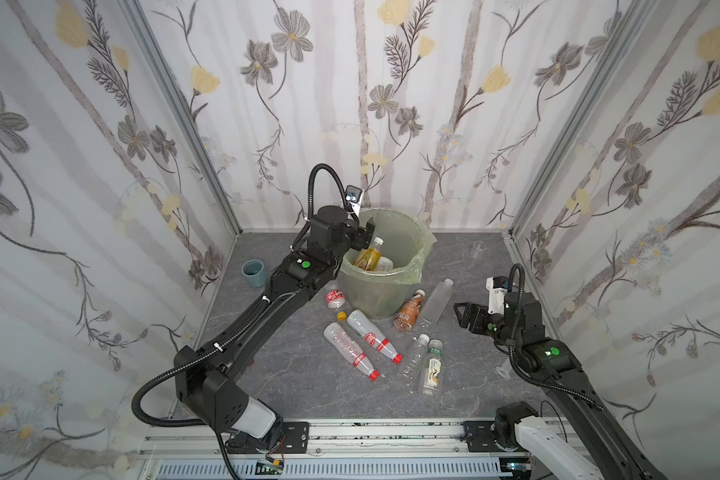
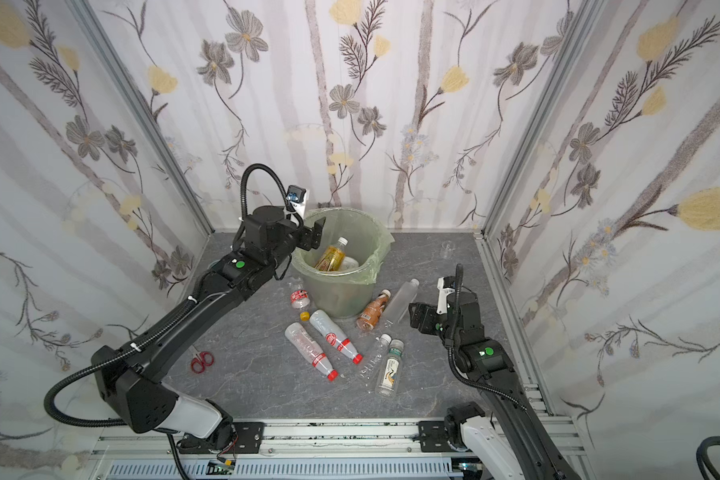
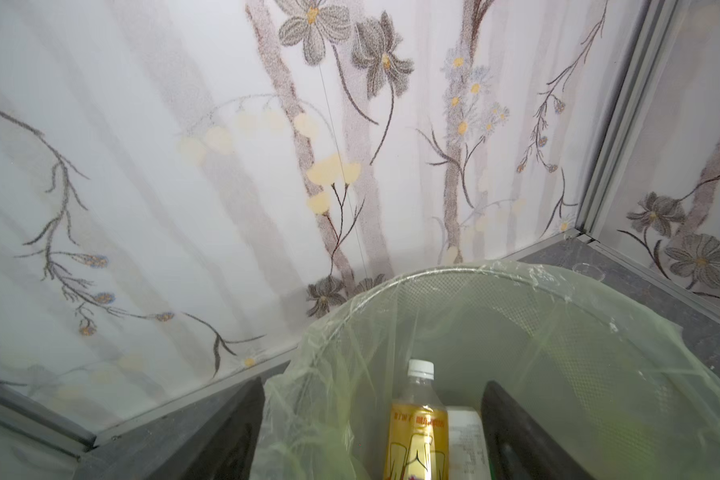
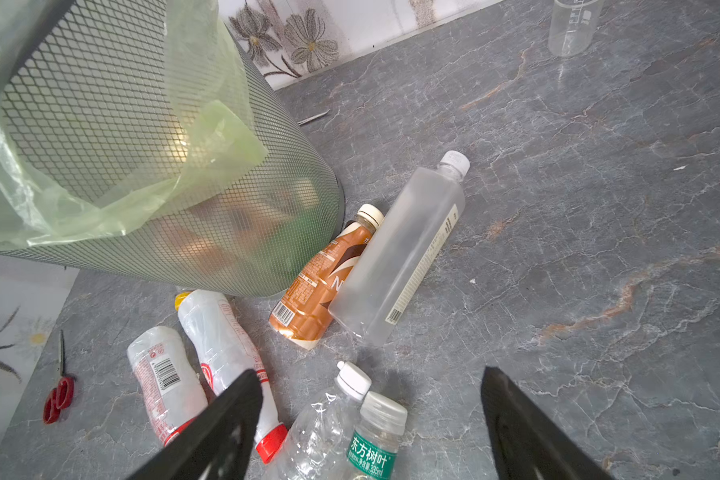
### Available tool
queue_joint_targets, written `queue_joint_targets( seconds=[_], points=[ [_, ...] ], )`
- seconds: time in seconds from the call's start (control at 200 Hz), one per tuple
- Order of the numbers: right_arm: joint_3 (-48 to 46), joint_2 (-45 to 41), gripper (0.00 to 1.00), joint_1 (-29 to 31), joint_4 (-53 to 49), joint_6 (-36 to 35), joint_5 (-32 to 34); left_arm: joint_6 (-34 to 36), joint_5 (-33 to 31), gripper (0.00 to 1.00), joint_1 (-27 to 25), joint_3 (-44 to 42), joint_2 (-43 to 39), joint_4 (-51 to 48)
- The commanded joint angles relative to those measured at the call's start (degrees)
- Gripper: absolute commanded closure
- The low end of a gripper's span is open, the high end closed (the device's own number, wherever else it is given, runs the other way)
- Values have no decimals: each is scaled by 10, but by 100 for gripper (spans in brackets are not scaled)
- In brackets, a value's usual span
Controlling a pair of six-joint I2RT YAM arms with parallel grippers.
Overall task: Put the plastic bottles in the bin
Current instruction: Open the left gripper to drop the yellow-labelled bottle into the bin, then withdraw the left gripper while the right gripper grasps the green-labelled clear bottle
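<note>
Scissors (image 4: 61, 386): R wrist, not L; L end effector (image 3: 374, 382), R end effector (image 4: 371, 370) spread.

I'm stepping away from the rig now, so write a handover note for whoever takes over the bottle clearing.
Left pincer: open, empty, over the bin opening.
Right pincer: open, empty, above the table beside the frosted bottle.
Done: a yellow-labelled bottle and a white-labelled bottle lie in the bin.
Left: seven on the table: frosted bottle, brown coffee bottle, red-capped bottles, small red-labelled bottle, clear crumpled bottle, green-labelled bottle.
</note>
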Motion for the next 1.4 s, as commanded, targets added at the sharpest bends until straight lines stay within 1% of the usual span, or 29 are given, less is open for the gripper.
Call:
queue_joint_targets(
  seconds=[0.0, 0.125, 0.28, 0.395, 0.47, 0.52, 0.635, 0.735, 0.84, 0.975, 1.174, 1.394],
  points=[
    [-7, 5, 16, 0, 14, 3, -6, -42, 4, 15, 1, -56, -52, 14],
    [-14, 12, 16, 0, 13, 3, -10, -86, -10, 12, 2, -148, -135, -1],
    [-16, 22, 17, 1, 3, 2, -18, -158, -10, 11, 2, -218, -206, -63],
    [-15, 31, 18, 9, -18, 8, 22, -215, -14, 12, 2, -260, -227, -111],
    [-15, 38, 18, 20, -32, 15, 33, -253, -23, 12, 2, -288, -239, -134],
    [-15, 42, 18, 32, -40, 23, 35, -279, -22, 10, 2, -311, -255, -139],
    [-24, 44, 18, 83, -42, 54, 45, -320, -10, 10, 2, -357, -292, -141],
    [-36, 53, 19, 134, -37, 88, 45, -342, -3, 10, 2, -380, -304, -150],
    [-51, 61, 19, 172, -46, 105, 51, -370, -1, 10, 2, -399, -305, -159],
    [-74, 52, 19, 194, -61, 121, 62, -398, 9, 10, 1, -424, -307, -160],
    [-106, 40, 20, 233, -50, 164, 58, -423, -1, 10, 2, -453, -310, -159],
    [-122, 75, 20, 275, -12, 190, 48, -446, -7, 10, 1, -472, -323, -157]
  ],
)
